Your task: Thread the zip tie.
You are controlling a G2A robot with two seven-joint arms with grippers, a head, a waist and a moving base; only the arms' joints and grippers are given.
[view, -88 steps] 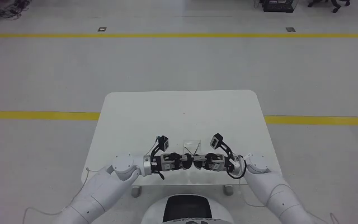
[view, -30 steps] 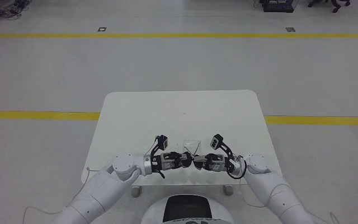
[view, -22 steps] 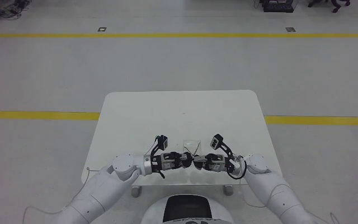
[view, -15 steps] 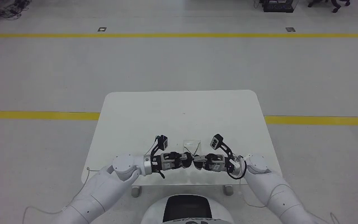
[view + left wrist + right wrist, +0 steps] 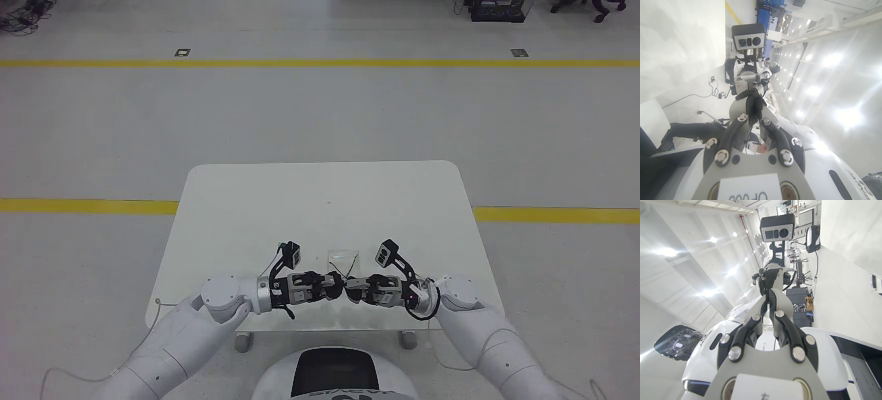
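Left gripper [image 5: 336, 288]: fingers pinched together, clamped on one end of the thin, dark plastic zip tie [image 5: 351, 263]. Right gripper [image 5: 352, 289]: same, fingers closed on the other end. The two grippers meet tip to tip, with both forearms roughly in line and pointing at each other.

Zip tie: it sits between the two grippers, over the table. Thin dark strands show in a V on the side away from the robot. The strap is too thin in the top view to tell whether the tail has entered the head; both ends run in to the spot where the fingertips meet.

Left wrist view: own fingers run close alongside each other with only a dark sliver between them. The right arm's fingertips are dead ahead, right against them. Beyond those is the right arm's black box-shaped wrist camera [image 5: 748, 38] on its bracket.

Right wrist view: the mirror of that. A ribbed black pad [image 5: 772, 303] lines one finger, with a narrow slit to the other finger. The left arm's gripper is straight ahead, with its black wrist camera [image 5: 777, 230] behind.

Further out:
- White table with rounded corners [image 5: 320, 190]. The grippers are over its near half, about midway across.
- Pale grey floor [image 5: 100, 130] around it.
- A yellow floor line [image 5: 320, 63] well beyond the table.
- A second yellow line [image 5: 90, 206] level with the table's far half, showing on both sides of it.
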